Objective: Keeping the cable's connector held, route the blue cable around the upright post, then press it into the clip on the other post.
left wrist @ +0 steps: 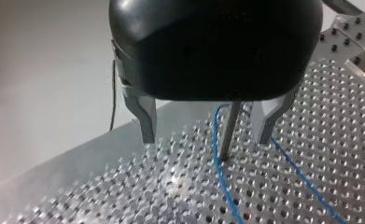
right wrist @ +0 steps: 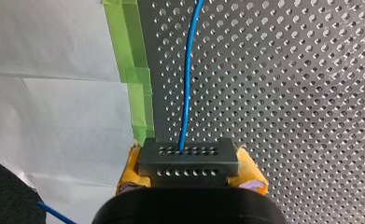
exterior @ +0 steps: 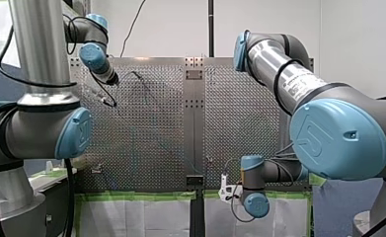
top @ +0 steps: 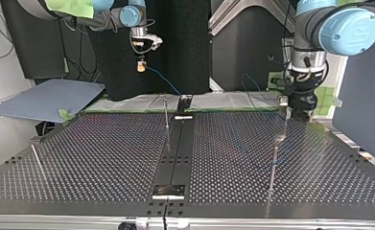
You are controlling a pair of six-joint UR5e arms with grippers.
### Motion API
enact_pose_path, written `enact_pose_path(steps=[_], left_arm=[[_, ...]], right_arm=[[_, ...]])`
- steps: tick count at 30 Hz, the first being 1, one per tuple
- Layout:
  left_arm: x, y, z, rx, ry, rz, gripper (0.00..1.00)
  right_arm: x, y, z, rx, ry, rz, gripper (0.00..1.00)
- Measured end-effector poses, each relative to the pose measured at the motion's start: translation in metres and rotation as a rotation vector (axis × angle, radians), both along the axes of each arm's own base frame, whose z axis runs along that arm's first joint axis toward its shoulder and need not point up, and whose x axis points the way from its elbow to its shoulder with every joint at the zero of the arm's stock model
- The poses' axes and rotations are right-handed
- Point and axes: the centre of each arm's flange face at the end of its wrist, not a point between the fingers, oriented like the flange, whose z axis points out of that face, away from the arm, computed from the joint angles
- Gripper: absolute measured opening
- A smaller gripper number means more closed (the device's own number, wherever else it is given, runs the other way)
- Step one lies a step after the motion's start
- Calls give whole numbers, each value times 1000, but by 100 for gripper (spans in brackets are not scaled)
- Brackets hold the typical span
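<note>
Two arms, two pincers, one connector, one blue cable.

My right pincer [right wrist: 189, 168] closed on the single dark connector [right wrist: 188, 156], clamped between two yellow pads [right wrist: 129, 171], one at each end. Two rows of small holes in the connector's face. One blue cable [right wrist: 187, 84] plugged into the upper row, leading out ahead of the pincer over the perforated surface [right wrist: 287, 93]. Just beside it, one strip of green tape [right wrist: 134, 70] along the surface's edge, and white paper [right wrist: 49, 93] beyond the tape. One more short blue stretch low beside the pincer's body, over the paper; cannot tell whether part of the same cable. In the top view, held raised above the far edge of the surface, left of the middle, with the cable trailing down toward the middle of that edge.

My left pincer [left wrist: 206, 125] open: two metal fingers [left wrist: 145, 116] spread wide, gripping nothing. One upright post [left wrist: 229, 127] between them, nearer one finger, touching neither. Blue cable looped round that post: two strands counted, one on each side, running away across the holes. At the top view's right.

Elsewhere in the top view, two more thin uprights: a slim post [top: 166, 115] near the middle by the far edge, and a thin rod [top: 37, 160] at the left. Clip too small to make out.
</note>
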Motion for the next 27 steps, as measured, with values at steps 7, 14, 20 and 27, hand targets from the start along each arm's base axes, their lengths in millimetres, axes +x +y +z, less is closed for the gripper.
enact_pose_path(steps=[7,14,20,27], left_arm=[[0,-12,28,72,6,-37,100],[-2,-17,58,146,8,-40,100],[-4,-22,80,209,10,-48,100],[-3,-34,77,278,37,-99,100]], right_arm=[[3,2,0,-3,4,17,0],[5,3,0,-4,2,28,0],[5,2,1,-8,0,32,0],[6,2,1,-10,-3,39,0]])
